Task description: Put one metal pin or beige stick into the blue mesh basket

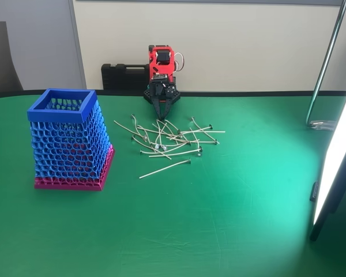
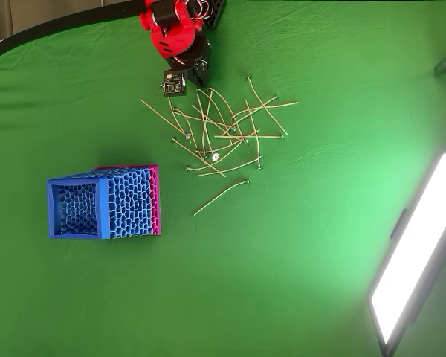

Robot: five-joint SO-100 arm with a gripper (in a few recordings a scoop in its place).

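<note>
The blue mesh basket (image 1: 69, 141) (image 2: 104, 202) stands upright at the left of the green table, blue rim on top and magenta base below. Several thin beige sticks (image 1: 173, 138) (image 2: 223, 134) lie crossed in a loose pile right of it. One stick (image 1: 165, 168) (image 2: 221, 196) lies apart, nearer the front. My red arm sits folded at the back edge. Its black gripper (image 1: 161, 115) (image 2: 201, 78) points down just behind the pile, its fingers meeting at the tip with nothing held.
A bright light panel (image 1: 334, 161) (image 2: 416, 260) stands along the right side. A metal pole (image 1: 326, 63) rises at the back right, and a black case (image 1: 124, 75) lies behind the arm. Open green cloth spreads across the front.
</note>
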